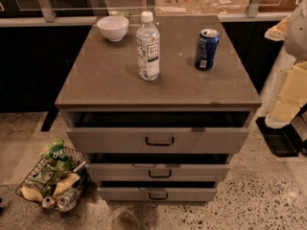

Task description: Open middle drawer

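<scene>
The middle drawer [201,172] sits between the taller top drawer [105,140] and the lowest drawer [124,194] on the near face of a grey cabinet [110,75], with a dark gap above its front suggesting it is already slightly ajar. Its rigid front looks light to pull on runners, and the small black loop handle [159,174] at centre is the only sensible hold, narrow and probably slick. The robot's pale arm [291,92] stands at the right edge; the gripper is fully open. The water bottle [147,47], blue can [206,49] and a green bag [57,153] in the left-hand wire basket [29,175] carry print too small to read.
</scene>
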Available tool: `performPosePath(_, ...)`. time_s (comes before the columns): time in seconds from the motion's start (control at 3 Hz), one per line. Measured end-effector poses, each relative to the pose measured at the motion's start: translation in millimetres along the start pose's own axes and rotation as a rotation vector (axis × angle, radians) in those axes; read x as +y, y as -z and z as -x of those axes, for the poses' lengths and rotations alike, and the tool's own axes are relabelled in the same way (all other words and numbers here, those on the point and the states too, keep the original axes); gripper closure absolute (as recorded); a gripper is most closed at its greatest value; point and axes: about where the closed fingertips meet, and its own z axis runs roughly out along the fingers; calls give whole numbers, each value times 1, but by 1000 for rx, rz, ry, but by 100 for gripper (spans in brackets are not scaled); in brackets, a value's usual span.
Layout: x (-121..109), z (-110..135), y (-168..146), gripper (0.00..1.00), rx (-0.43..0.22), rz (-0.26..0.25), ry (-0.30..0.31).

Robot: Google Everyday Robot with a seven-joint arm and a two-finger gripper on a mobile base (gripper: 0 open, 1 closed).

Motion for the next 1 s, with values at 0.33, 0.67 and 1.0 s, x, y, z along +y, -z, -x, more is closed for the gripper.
performPosePath(0.33,0,0,0,0,0,0,0)
performPosePath(0.67,16,-16,-10,0,5,7,31)
performPosePath(1.0,58,-41,-26,0,-1,44,92)
